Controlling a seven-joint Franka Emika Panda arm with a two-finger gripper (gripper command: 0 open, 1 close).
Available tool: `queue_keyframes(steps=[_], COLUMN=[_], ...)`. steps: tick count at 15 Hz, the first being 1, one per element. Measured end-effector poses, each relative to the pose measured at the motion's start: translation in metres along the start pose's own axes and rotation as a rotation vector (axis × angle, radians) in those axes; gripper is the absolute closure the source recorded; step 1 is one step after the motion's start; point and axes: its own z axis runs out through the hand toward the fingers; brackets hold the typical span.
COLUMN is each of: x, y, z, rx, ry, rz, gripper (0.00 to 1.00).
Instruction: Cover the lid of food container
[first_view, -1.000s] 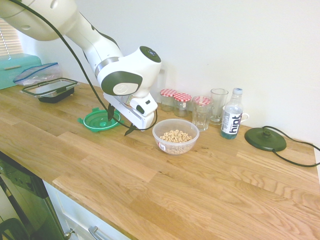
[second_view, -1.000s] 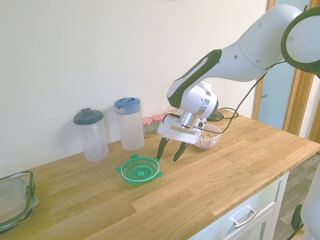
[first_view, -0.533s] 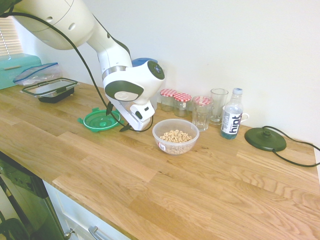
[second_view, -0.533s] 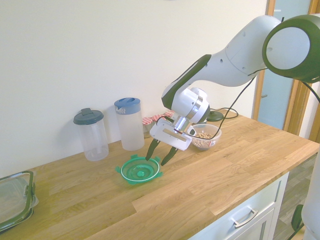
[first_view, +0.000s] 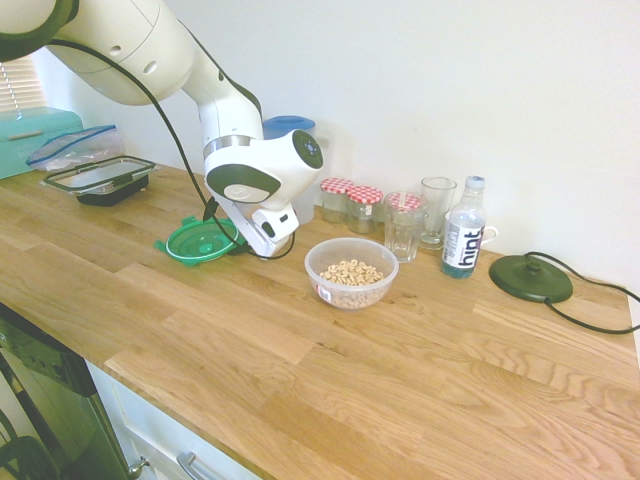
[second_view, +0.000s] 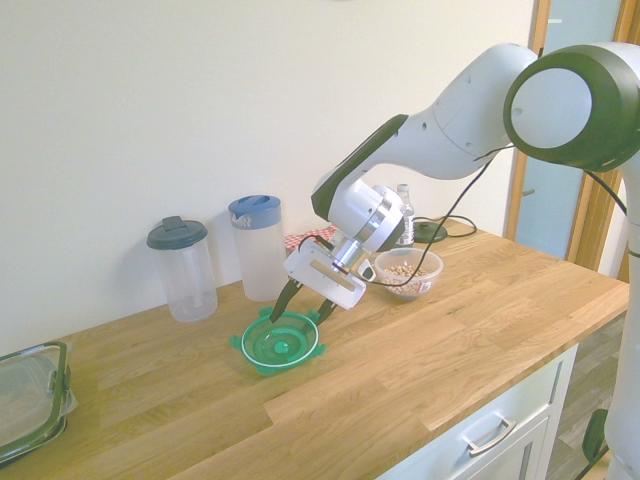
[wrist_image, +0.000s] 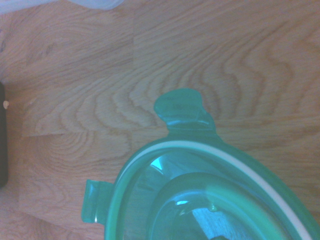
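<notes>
The round green lid (second_view: 280, 342) lies flat on the wooden counter, seen also as the lid (first_view: 198, 241) left of the arm. My gripper (second_view: 303, 308) hangs low over its rim on the bowl's side, open, one dark finger (second_view: 284, 299) at the rim near the wall, the other just outside it. In the wrist view the lid (wrist_image: 200, 200) fills the lower part, one snap tab (wrist_image: 182, 107) pointing out over the wood. The food container (first_view: 351, 272), a clear round bowl of cereal rings, stands uncovered right of the arm; it shows behind the hand as the bowl (second_view: 408, 273).
Two tall pitchers (second_view: 259, 247) stand by the wall behind the lid. Red-checked jars (first_view: 350, 200), glasses (first_view: 405, 225), a water bottle (first_view: 463, 228) and a black round base (first_view: 531, 278) line the wall. A rectangular black-rimmed container (first_view: 100, 180) sits far left.
The arm has swung away from the bowl, bringing the open gripper level from beside the lid to over its rim. Lid and bowl have not moved.
</notes>
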Motion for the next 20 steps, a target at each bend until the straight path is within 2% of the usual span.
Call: queue_keyframes(steps=[12,20], x=[0.012,0.015], y=[0.017,0.021], z=[0.011,0.017], rx=[0.059,0.058], ry=[-0.056,-0.054], rz=[0.041,0.040], gripper=[1.00,1.00])
